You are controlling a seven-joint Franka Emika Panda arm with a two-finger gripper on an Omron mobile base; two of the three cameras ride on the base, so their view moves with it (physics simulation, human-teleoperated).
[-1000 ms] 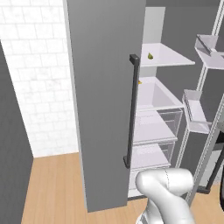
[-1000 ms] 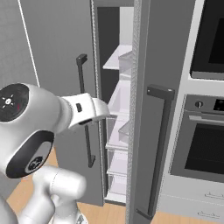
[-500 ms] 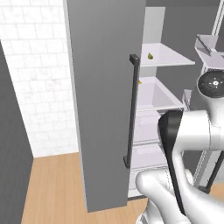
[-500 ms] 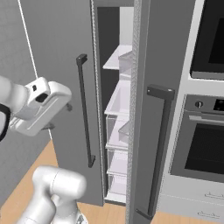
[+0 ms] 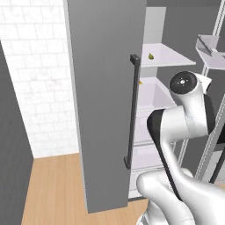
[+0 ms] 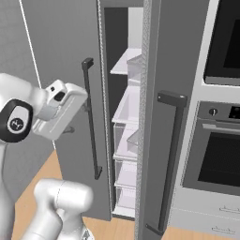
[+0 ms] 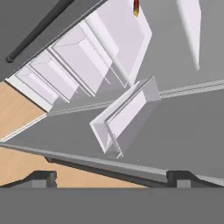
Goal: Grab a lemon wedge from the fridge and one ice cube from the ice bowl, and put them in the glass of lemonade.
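End effector (image 7: 112, 177) tips are small, dark and blocky, standing wide apart with nothing between them, aimed into the tall matte-grey two-door fridge (image 5: 105, 101). One door stands open on smooth white shelves (image 5: 169, 56) and clear boxy drawers (image 6: 126, 143). A long dark bar handle (image 5: 132, 112) runs down the left door. Pale wooden floor (image 5: 48, 189) lies below.

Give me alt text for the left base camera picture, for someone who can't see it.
A tall grey two-door fridge stands with one door swung open, showing white inner shelves and clear drawers. A small yellowish item sits on an upper shelf; the white robot arm rises in front.
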